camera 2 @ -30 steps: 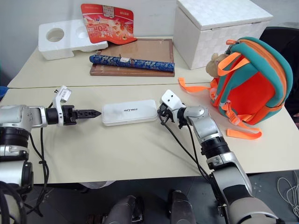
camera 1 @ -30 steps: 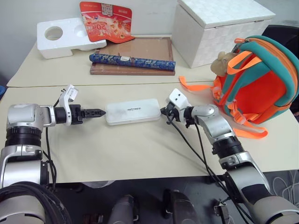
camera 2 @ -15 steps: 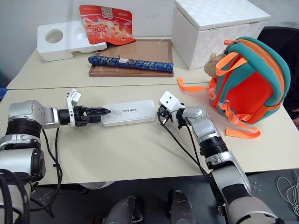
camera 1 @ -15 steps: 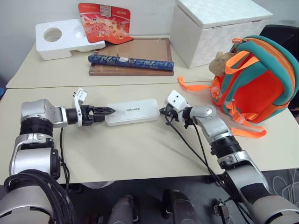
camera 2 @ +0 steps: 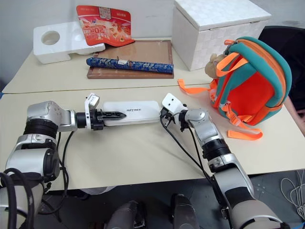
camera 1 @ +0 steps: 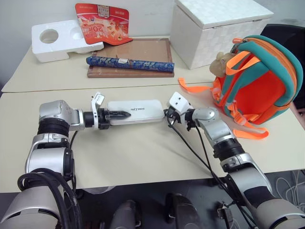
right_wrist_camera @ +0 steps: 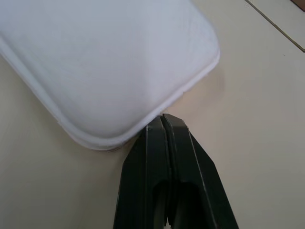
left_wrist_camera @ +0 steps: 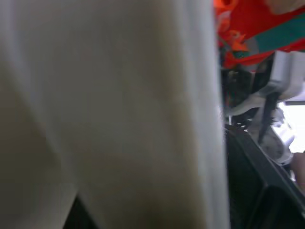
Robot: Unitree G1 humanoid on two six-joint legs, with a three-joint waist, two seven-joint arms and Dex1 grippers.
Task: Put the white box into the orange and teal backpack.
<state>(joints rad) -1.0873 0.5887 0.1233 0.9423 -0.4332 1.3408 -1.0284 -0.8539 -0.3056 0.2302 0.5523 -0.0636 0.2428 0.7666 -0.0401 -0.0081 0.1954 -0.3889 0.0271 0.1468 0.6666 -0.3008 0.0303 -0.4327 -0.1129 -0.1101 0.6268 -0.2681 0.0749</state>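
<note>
The white box (camera 1: 143,110) lies flat on the near table, dark lettering up. My left gripper (camera 1: 120,115) reaches in level from the left, its black fingers (camera 2: 113,114) over the box's left end. In the left wrist view the box (left_wrist_camera: 119,105) sits close between them, and they are still closing on it. My right gripper (camera 1: 167,116) is shut, its tips (right_wrist_camera: 164,125) against the box's (right_wrist_camera: 105,62) right end corner. The orange and teal backpack (camera 1: 262,81) stands upright at the right, a tan plush toy (camera 1: 220,64) on its left side.
A large textured white cube box (camera 1: 214,24) stands at the back right. A styrofoam block (camera 1: 57,38), a red packet (camera 1: 102,21) and a wooden frame (camera 1: 138,50) bearing a blue patterned roll (camera 1: 128,62) lie on the far table. Orange straps (camera 1: 193,88) trail toward my right gripper.
My left gripper has travelled right from beside the box onto its left end, and its jaws have narrowed. The right gripper has stayed at the right end.
</note>
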